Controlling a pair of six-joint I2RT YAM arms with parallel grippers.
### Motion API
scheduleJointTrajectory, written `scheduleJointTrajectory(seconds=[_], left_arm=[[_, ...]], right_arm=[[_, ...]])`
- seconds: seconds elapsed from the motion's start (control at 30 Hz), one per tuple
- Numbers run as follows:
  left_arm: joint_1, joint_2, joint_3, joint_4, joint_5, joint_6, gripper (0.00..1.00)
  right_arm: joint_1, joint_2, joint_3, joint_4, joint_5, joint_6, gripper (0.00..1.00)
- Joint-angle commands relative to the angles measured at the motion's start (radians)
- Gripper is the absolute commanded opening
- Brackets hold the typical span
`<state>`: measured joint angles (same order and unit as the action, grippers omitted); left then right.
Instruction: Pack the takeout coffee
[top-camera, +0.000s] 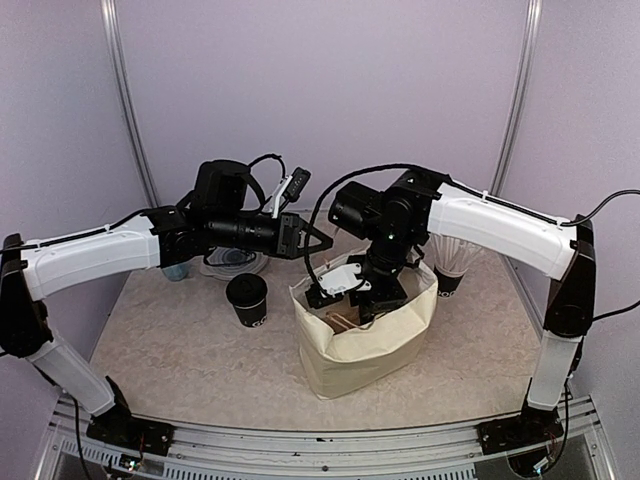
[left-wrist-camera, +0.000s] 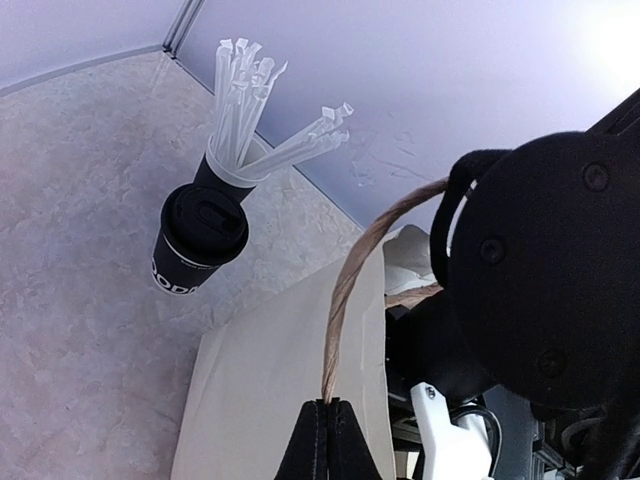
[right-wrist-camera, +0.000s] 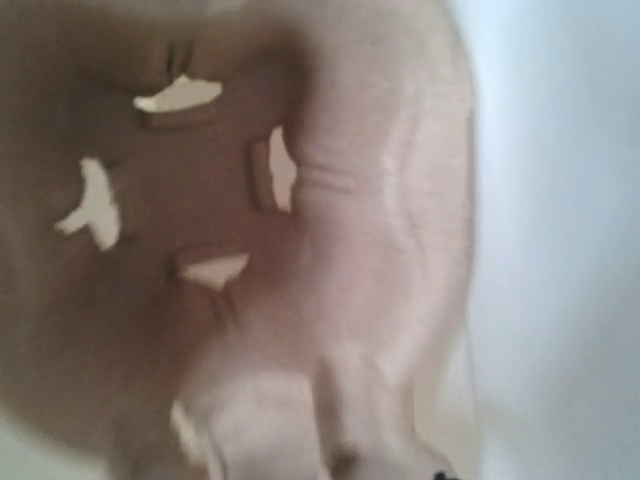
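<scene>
The left fingers (left-wrist-camera: 312, 445) pinch shut on the cream paper bag's (top-camera: 360, 350) twisted brown handle (left-wrist-camera: 350, 290) and the right fingers (top-camera: 372, 300) sit inside it, spread untellable, yet one lidded black paper cup (top-camera: 247, 298) waits on the surface (top-camera: 180, 340) beside it and a second lidded cup (left-wrist-camera: 198, 238), seen only from the left wrist, by the straw-filled black cup (left-wrist-camera: 232, 160), so loading seems next: withdraw, fetch one.

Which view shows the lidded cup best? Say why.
Left wrist: the cup is large, its lid and lettering plain, straws behind. The top view shows only the other cup, small, left of the bag. The right wrist shows none of it, only blur.
</scene>
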<state>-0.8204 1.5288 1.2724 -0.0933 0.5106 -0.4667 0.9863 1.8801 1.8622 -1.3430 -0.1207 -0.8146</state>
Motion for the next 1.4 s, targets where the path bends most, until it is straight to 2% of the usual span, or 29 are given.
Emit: scheduleJointTrajectory(seconds=[0.0, 0.37, 0.73, 0.83, 0.93, 1.1, 1.23, 1.37], left_arm=[[0.006, -0.035, 0.004, -0.053, -0.004, 0.038, 0.00], [0.021, -0.034, 0.050, -0.115, -0.038, 0.084, 0.00], [0.057, -0.032, 0.218, -0.327, -0.123, 0.211, 0.00], [0.056, -0.043, 0.224, -0.329, -0.111, 0.218, 0.00], [0.046, -0.050, 0.191, -0.294, -0.080, 0.204, 0.00], [-0.030, -0.096, 0.106, -0.214, -0.051, 0.183, 0.00], [-0.107, -0.141, 0.064, -0.203, -0.069, 0.172, 0.00], [-0.203, -0.175, 0.045, -0.227, -0.119, 0.150, 0.00]], right_arm=[[0.009, 0.003, 0.024, -0.035, -0.014, 0.023, 0.47], [0.009, -0.050, 0.111, -0.035, -0.059, 0.018, 0.48], [0.005, -0.077, 0.184, -0.033, -0.158, 0.011, 0.48], [-0.010, -0.096, 0.156, -0.022, -0.167, -0.030, 0.48], [-0.025, -0.104, 0.194, -0.029, -0.191, -0.040, 0.48], [-0.049, -0.159, 0.246, -0.033, -0.201, -0.087, 0.50], [-0.058, -0.296, 0.118, 0.037, -0.166, -0.109, 0.50], [-0.082, -0.486, -0.117, 0.175, -0.106, -0.097, 0.49]])
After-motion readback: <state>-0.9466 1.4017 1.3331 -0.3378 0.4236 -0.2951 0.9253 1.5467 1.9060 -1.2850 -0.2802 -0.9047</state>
